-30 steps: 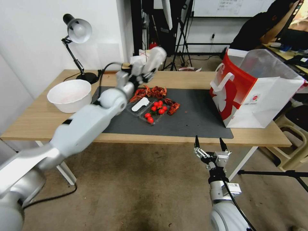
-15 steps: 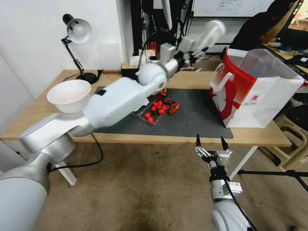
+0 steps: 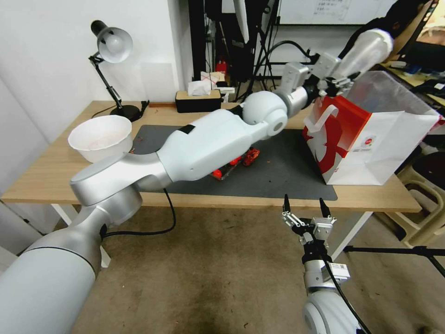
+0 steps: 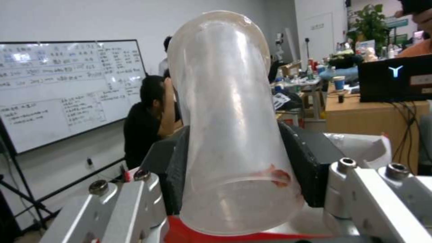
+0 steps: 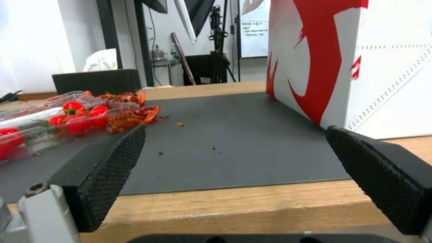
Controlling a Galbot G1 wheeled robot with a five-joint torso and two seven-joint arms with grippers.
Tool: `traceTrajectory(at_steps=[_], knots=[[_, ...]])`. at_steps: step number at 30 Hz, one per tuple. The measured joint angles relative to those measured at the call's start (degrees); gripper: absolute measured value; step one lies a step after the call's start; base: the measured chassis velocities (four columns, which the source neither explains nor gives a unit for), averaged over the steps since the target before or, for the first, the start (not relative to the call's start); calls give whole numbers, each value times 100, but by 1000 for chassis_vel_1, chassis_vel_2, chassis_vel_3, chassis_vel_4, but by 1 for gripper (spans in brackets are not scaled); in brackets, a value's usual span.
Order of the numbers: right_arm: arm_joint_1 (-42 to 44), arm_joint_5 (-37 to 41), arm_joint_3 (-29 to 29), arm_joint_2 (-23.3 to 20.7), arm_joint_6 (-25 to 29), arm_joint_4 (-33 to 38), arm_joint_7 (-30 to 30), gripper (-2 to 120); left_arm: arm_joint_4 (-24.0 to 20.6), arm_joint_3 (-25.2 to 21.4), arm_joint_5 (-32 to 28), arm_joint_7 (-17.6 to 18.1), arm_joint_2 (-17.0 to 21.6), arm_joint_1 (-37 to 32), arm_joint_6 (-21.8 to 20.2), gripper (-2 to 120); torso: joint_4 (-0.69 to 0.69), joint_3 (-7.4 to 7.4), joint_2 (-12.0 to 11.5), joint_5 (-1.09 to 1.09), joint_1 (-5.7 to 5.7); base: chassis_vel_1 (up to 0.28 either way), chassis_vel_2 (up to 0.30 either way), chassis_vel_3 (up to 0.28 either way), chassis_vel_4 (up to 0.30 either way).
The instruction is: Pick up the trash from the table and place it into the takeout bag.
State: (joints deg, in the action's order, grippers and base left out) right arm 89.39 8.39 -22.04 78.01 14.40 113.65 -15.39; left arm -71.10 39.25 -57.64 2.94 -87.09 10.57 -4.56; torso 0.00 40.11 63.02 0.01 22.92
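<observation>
Swung rightward since earlier, the left gripper (image 3: 340,80), pinching the clear plastic cup (image 3: 366,48), is held above the takeout bag (image 3: 371,139) at the table's (image 3: 46,171) right; release is best deferred until centred over the opening.

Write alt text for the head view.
The left pincer holds a clear plastic cup above the open white-and-red takeout bag on the light-wood table. The right pincer hangs open near the table's front edge.

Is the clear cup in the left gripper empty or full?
Empty: the cup in the left gripper shows only red smears near its base.
</observation>
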Motion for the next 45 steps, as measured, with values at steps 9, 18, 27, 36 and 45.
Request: traceTrajectory(at_steps=[9, 18, 27, 36, 45], knots=[[6, -5, -10, -1, 0, -4, -2, 100, 173, 96, -112, -10, -238, 66, 11, 47, 1, 0, 0, -1, 0, 0, 0, 0, 0], [18, -5, -14, 6, 7, -3, -5, 100, 394, 144, -112, -17, -472, 53, 33, 47, 0, 0, 0, -1, 0, 0, 0, 0, 0], [-11, -5, 18, 16, 9, -31, -2, 100, 552, 268, -99, -16, -508, 7, 123, 46, 0, 0, 0, 0, 0, 0, 0, 0, 0], [-9, -10, 20, 34, 10, -37, 2, 100, 546, 275, -85, -8, -503, -36, 145, 60, 0, 0, 0, -1, 0, 0, 0, 0, 0], [-20, -41, 31, 84, 12, -53, 7, 100, 543, 193, -87, 2, -500, -58, 145, 96, 0, 0, 0, -1, 0, 0, 0, 0, 0]])
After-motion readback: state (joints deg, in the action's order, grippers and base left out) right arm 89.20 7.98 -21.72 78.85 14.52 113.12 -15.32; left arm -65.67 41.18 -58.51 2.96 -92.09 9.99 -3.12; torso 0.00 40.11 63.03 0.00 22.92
